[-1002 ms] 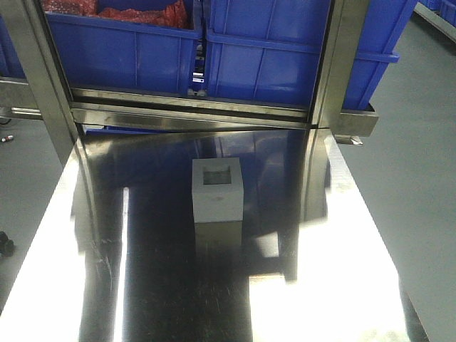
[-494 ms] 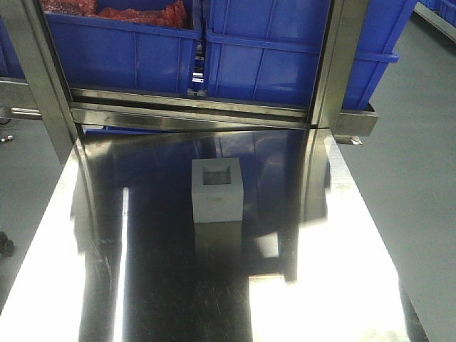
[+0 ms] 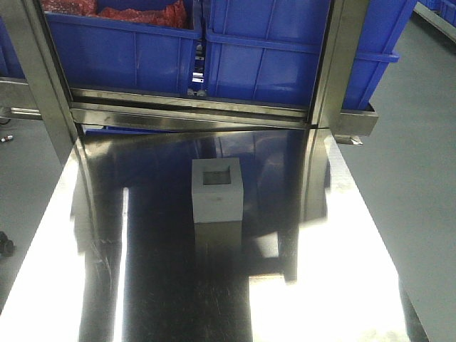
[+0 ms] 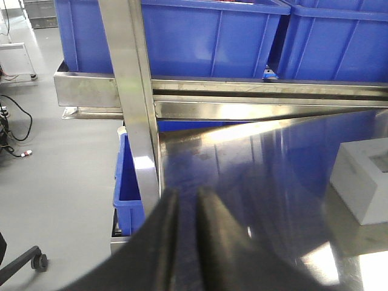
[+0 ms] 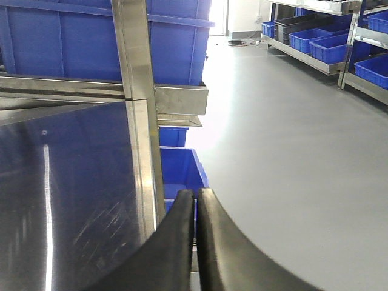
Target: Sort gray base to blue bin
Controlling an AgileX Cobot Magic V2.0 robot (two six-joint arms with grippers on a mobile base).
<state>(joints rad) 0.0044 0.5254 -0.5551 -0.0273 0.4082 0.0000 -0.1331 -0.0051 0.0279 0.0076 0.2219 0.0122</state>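
Gray base point(image 3: 217, 191), recess up, on steel table point(image 3: 142, 285); blue bins point(image 3: 285, 64) on rack point(image 3: 192, 107) behind

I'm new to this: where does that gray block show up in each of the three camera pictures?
Front view: the gray base stands mid-table, recess facing up.
Left wrist view: it sits at the right edge, partly cut off.
Right wrist view: not in it.
Shared landmark: the blue bins behind the shiny steel table.

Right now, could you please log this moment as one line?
gray base: on steel table, recess up, not held | left tool: shut | right tool: shut | blue bins: on rack behind table
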